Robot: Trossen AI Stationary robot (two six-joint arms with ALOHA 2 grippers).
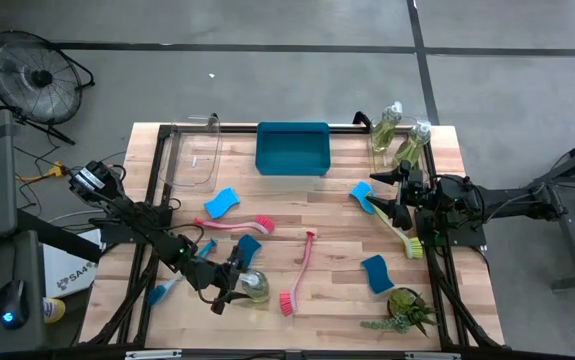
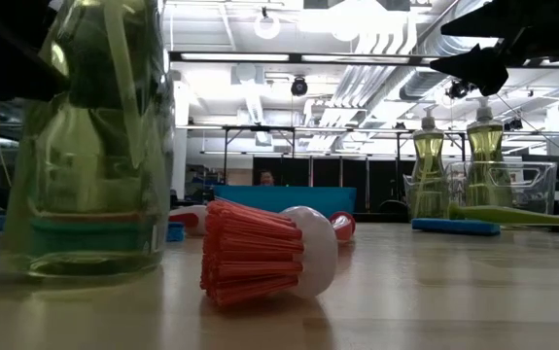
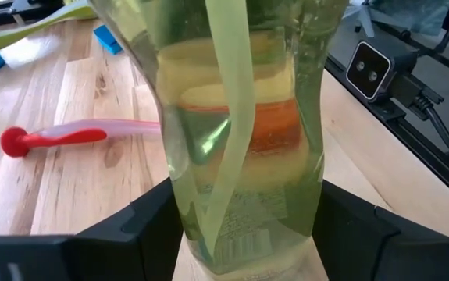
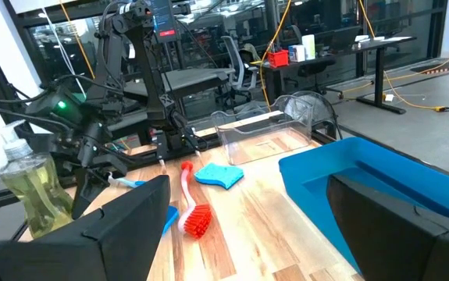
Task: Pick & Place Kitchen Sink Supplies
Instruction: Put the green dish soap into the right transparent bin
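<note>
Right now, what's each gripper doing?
Left gripper: fingers around the soap bottle; firm grip cannot be told.
Right gripper: open, empty, above the table's right side.

Close up on the left, a clear bottle of yellow-green liquid stands upright on the wooden tabletop, dark shapes crowding its upper sides. Just right of it, a dish brush head lies on its side, pink-red bristles pointing near-left, white cap behind. Beyond that, the blue tray sits far centre. On the far right, two more pump bottles stand side by side near a clear container, with a yellow-green brush handle stretched low across. A dark end effector hangs top right.
</note>
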